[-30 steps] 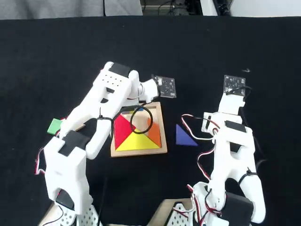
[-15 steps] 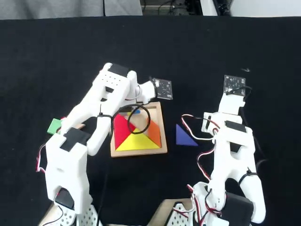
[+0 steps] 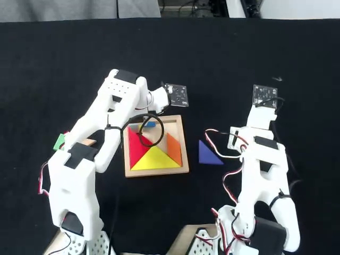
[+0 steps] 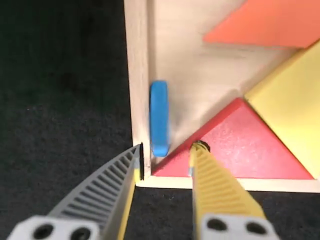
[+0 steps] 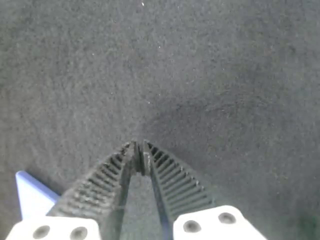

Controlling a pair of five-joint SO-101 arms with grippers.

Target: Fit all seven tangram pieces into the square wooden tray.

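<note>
High view is showing the tray point(image 3: 159, 171) lying on the black counter point(image 3: 265, 48) between the two arms, nearer the left one. Inside it, a red triangle point(image 3: 137, 149) is filling the side toward the left arm. A yellow triangle point(image 3: 154, 160) is lying along the edge nearest the arms' bases, its point meeting the red one near the middle. An orange piece point(image 3: 175, 149) is sitting against the side toward the right arm. A blue piece point(image 3: 151, 125) is resting at the far edge of the tray, just under the left arm's wrist and its looped cable. A navy triangle point(image 3: 209, 153) is lying flat on the counter outside the tray, just beside the right arm. A green piece point(image 3: 59, 141) is lying on the other side of the left arm, partly hidden by it and well apart from the tray. In the left wrist view the left gripper point(image 4: 167, 149) is hovering open over a tray corner, one finger tip at the rim and the other over the red triangle's tip. The blue piece is standing on edge against the inner wall there, its near end lying between the finger tips, neither clearly touching it. In the right wrist view the right gripper point(image 5: 139, 148) is hanging closed over the counter, gripping nothing, with the navy triangle's corner peeking in beside one finger
</note>
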